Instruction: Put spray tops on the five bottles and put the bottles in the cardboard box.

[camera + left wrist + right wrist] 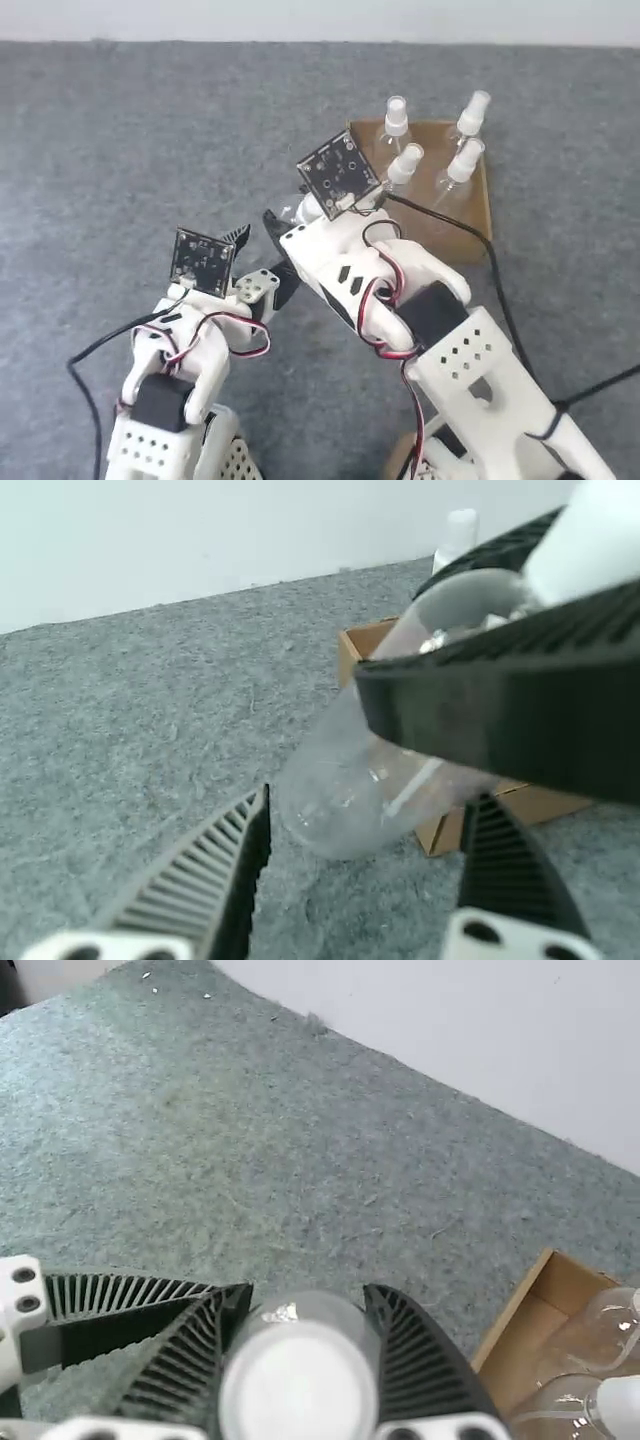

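1. Done so far: four bottles (460, 170) stand upright inside the cardboard box (445, 243), each with a white spray top on its neck. The box sits on the grey counter (150, 130), on the far right side of the arms.

2. In hand: the fifth bottle (340, 800) is off the counter, held between the two arms and just short of the box's near corner. The right claw (305, 1300) is clamped narrow on it near the neck, one ribbed jaw on either side.

3. A white spray top (298, 1385) sits on that bottle's neck. Whether it is screwed down tight or only resting there cannot be told from these views.

4. The left claw (370, 800) is spread wide, with its two jaws flanking the clear lower end of the bottle. It holds nothing. Whether either jaw touches the bottle wall cannot be told.

5. My reading is that the work is on its last bottle: four of five are topped and boxed.

6. Left to do, as I judge it: make sure the top is seated, then carry the bottle over the box wall and set it down in the free space beside the other four.
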Robot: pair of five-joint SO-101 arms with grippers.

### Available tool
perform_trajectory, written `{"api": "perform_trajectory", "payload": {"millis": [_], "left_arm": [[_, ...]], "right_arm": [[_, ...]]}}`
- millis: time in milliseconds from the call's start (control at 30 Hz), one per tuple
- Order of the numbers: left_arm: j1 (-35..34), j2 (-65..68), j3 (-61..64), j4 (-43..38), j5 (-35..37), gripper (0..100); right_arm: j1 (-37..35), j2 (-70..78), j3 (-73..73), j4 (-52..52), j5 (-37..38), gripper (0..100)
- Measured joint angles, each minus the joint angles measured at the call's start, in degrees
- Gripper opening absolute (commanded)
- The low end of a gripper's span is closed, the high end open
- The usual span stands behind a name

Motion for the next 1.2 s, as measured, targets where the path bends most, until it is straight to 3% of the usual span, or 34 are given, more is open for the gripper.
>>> {"api": "perform_trajectory", "payload": {"millis": [167,333,733,1200], "left_arm": [[-0.1,0.0,0.0,0.0,-0.2,28],[0.2,0.0,0.0,0.0,-0.2,28],[0.2,0.0,0.0,0.0,-0.2,28],[0.2,0.0,0.0,0.0,-0.2,28]], "right_arm": [[3.2,0.0,0.0,0.1,0.2,0.6],[10.7,-0.1,-3.1,0.9,0.2,0.6],[28.0,7.9,-18.3,22.4,4.2,0.6],[28.0,8.1,-18.4,26.0,4.3,0.6]]}}
